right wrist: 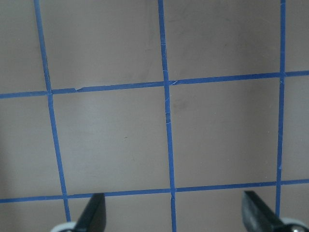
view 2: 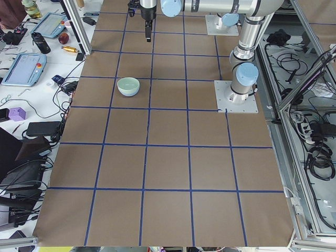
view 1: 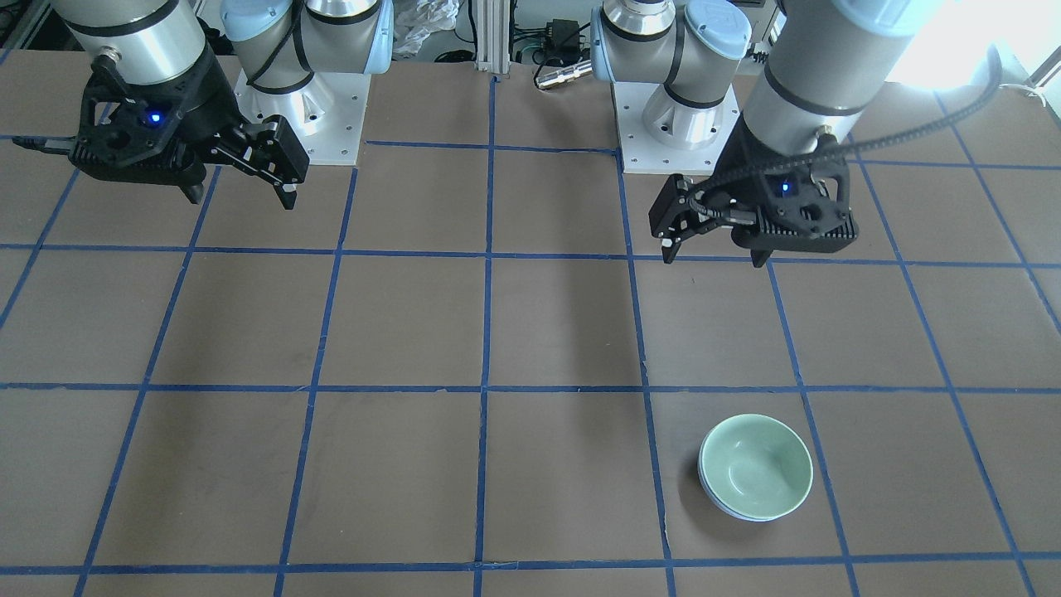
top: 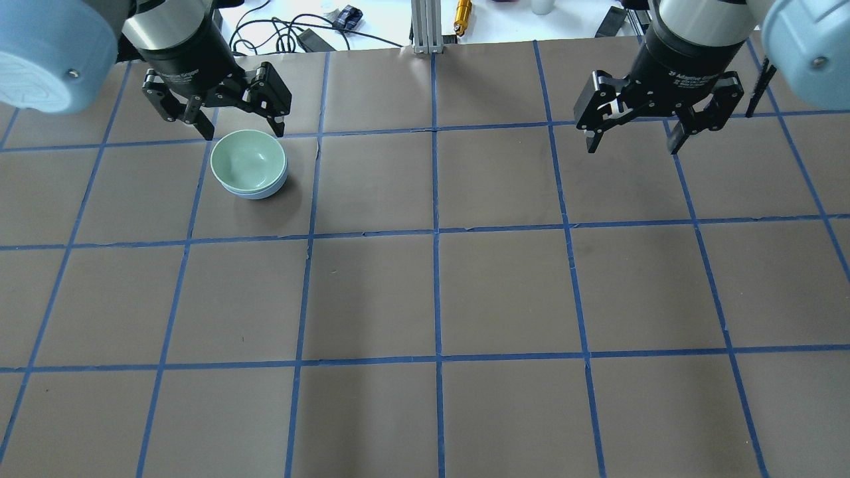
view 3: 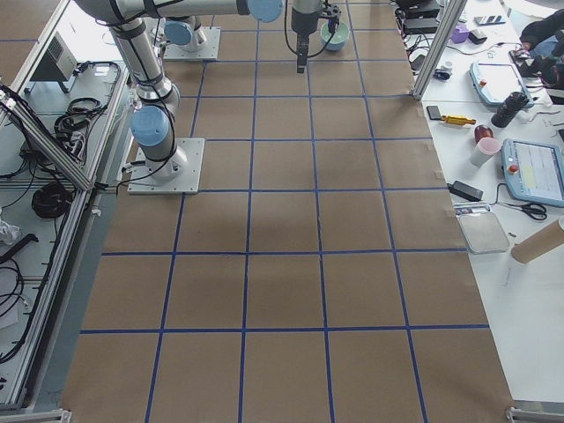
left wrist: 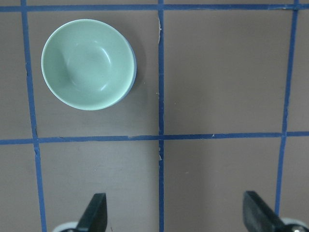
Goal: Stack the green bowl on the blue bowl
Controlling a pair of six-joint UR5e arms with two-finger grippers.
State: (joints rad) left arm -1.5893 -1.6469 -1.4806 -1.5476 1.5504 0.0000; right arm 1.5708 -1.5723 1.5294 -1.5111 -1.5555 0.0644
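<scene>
- The table (top: 505,292) is the biggest thing. It is flat and covered with a matte brown sheet. Blue tape lines (top: 435,232) divide it into large squares, and the tape is a little torn at some crossings.
- The left arm (top: 172,26) and the right arm (top: 697,20) are thick round tubes of silver-grey metal. They have smooth pale blue caps on the joints and black bands near the wrists.
- The left gripper (top: 242,126) is of black hard plastic, with angular linkages and two narrow fingers (left wrist: 94,212). Its jaws stand wide apart and hold nothing. It hangs in the air above the table, near the bowls, and touches neither of them.
- The right gripper (top: 632,147) is of the same black build. Its jaws are also spread wide and are empty. It hangs over bare table, well apart from the bowls, on the other side of the robot.
- The green bowl (top: 248,159) is small, round and glossy, of a pale mint colour, plain and smooth inside with soft light reflections. It sits upright, nested inside the blue bowl, in a square on the robot's left side, close to a tape line.
- The blue bowl (top: 255,195) stands on the table under the green one. Only a thin light periwinkle crescent of its rim and wall is visible beside the green rim.
</scene>
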